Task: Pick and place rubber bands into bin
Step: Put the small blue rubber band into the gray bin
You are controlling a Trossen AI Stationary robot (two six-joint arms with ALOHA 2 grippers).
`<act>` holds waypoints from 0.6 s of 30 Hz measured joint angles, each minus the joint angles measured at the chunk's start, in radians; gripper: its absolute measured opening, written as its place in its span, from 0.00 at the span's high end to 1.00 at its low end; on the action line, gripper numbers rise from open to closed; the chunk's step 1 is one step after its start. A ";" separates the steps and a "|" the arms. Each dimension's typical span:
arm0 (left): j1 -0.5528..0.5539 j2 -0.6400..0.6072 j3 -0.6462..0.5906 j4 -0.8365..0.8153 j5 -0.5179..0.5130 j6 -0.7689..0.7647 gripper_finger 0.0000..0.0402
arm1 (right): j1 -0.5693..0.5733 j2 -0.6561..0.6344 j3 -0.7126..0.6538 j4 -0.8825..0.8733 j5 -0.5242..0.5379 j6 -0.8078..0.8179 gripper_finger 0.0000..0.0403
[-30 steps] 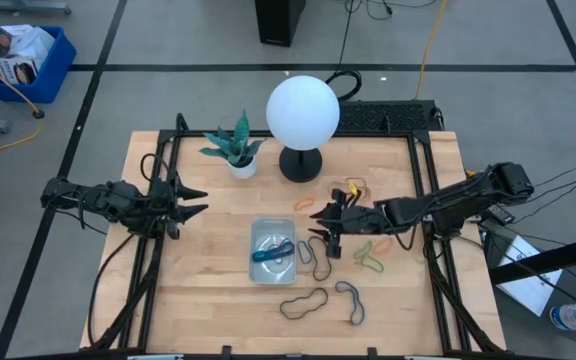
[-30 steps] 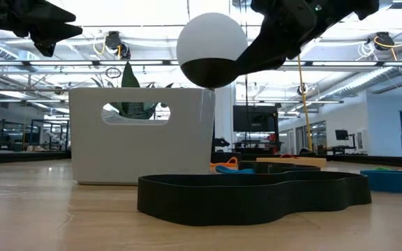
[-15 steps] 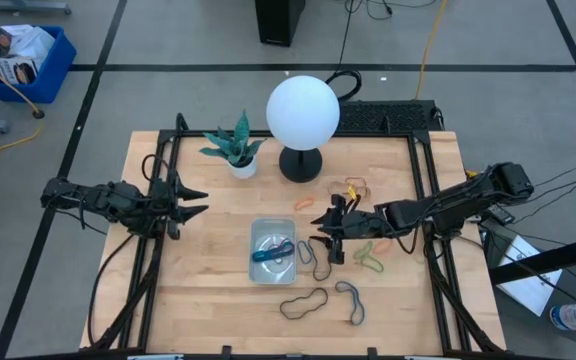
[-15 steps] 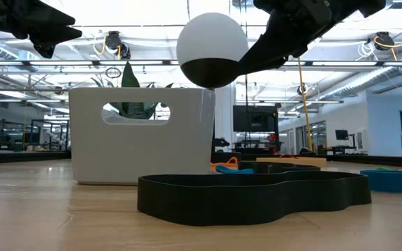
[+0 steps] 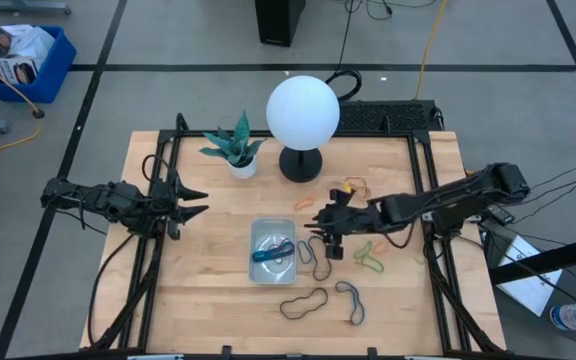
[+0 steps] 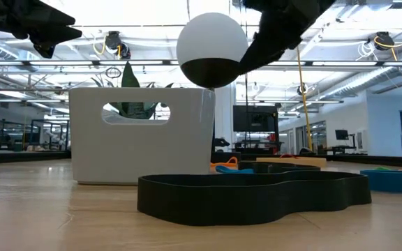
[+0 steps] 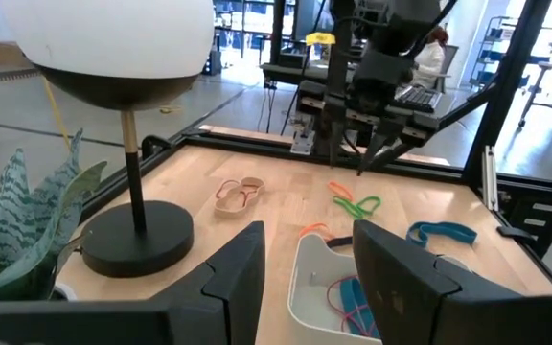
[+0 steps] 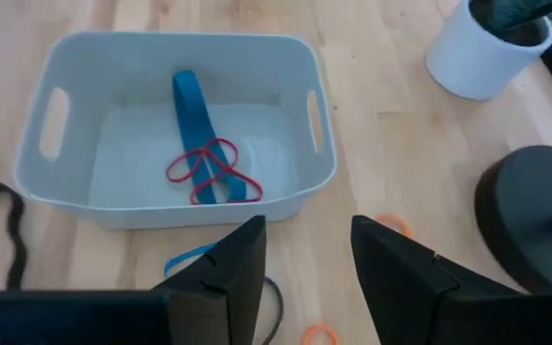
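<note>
- A wavy black rubber band point(image 5: 303, 301) and a grey-blue loop point(image 5: 352, 302) are lying nearest on the pale wooden table point(image 5: 198, 280)
- The bin point(image 8: 182, 134), a glossy pale tray with rounded corners and slot handles, is sitting mid-table holding two bands, one blue point(image 8: 195, 120) and one red point(image 8: 205, 172)
- The right gripper point(image 5: 325, 232) is hovering just right of the bin, fingers parted and holding nothing; its fingertips are blurring into a black band beneath
- Green bands point(image 5: 368, 256) are lying right of it, orange ones point(image 5: 305, 202) farther off
- The left gripper point(image 5: 194, 200) is waiting at the left edge, fingers spread and empty
- Farthest, one white globe lamp point(image 5: 303, 110) and one potted plant point(image 5: 235, 146) are standing
</note>
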 joint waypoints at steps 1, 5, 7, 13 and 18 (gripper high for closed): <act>0.000 0.000 0.000 0.000 0.000 -0.003 0.59 | 0.000 0.016 0.016 -0.012 0.000 -0.010 0.63; 0.000 0.000 0.000 -0.002 0.000 -0.020 0.59 | 0.001 0.092 0.042 -0.009 -0.050 -0.035 0.63; 0.000 0.000 0.000 -0.005 0.000 -0.022 0.59 | -0.001 0.131 0.042 0.016 -0.093 -0.033 0.63; 0.000 0.000 0.000 -0.026 0.000 -0.026 0.59 | -0.004 0.236 0.042 0.048 -0.104 -0.024 0.63; 0.000 0.000 0.000 -0.058 0.000 -0.056 0.59 | -0.005 0.316 0.042 0.065 -0.104 -0.024 0.64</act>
